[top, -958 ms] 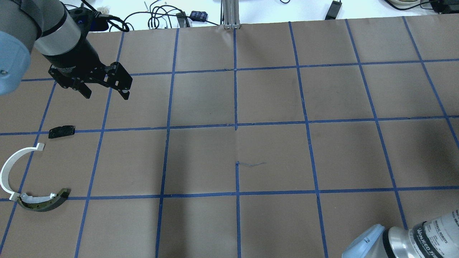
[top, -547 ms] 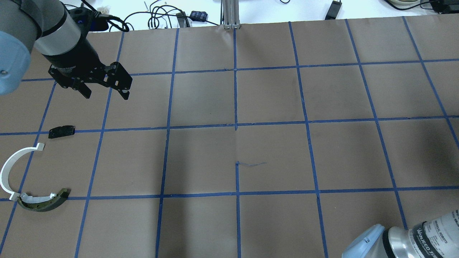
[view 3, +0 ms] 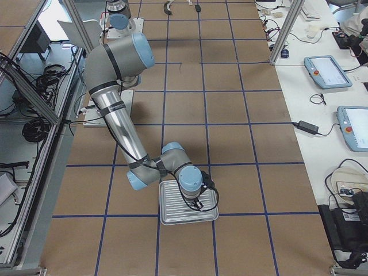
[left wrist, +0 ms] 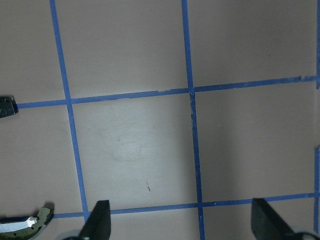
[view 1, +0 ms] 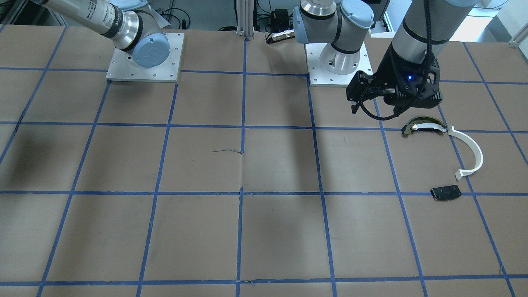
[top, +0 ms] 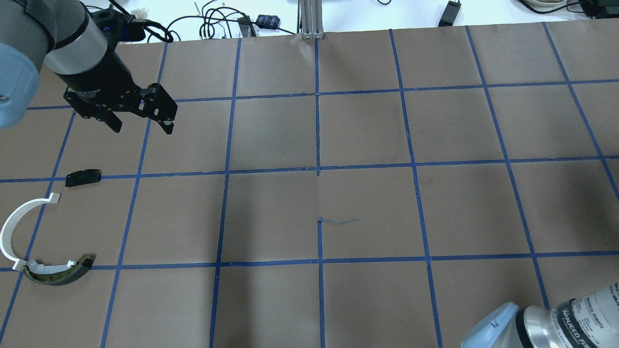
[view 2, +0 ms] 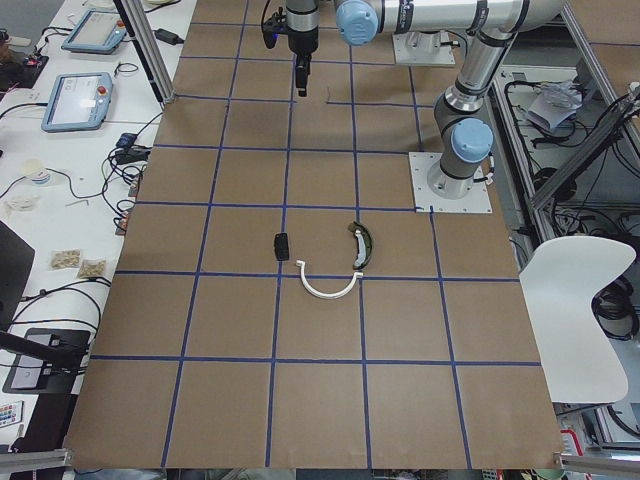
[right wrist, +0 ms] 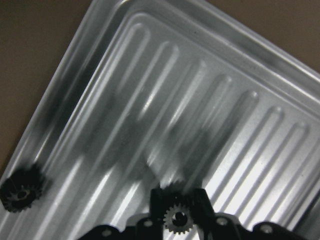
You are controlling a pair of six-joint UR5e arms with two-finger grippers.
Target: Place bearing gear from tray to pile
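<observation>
In the right wrist view my right gripper (right wrist: 176, 212) is shut on a small black bearing gear (right wrist: 176, 219) over the ribbed metal tray (right wrist: 235, 75). In the exterior right view the same gripper (view 3: 196, 204) is down at the tray (view 3: 172, 215). The pile lies at the table's left: a white half-ring (top: 9, 227), a curved black-and-tan piece (top: 58, 274) and a flat black plate (top: 83, 177). My left gripper (top: 141, 126) hangs open and empty beyond the plate. The front view shows it (view 1: 375, 111) above the curved piece (view 1: 425, 125), ring (view 1: 474, 150) and plate (view 1: 445, 192).
A second black gear (right wrist: 19, 192) sits in a corner of the tray. An aluminium post (top: 312, 19) and cables (top: 213, 21) line the far edge. The right arm's elbow (top: 532, 324) is at the near right. Blue tape divides the brown table cover (top: 367, 208) into squares.
The left gripper has not moved, still open. The pile's parts have not moved.
</observation>
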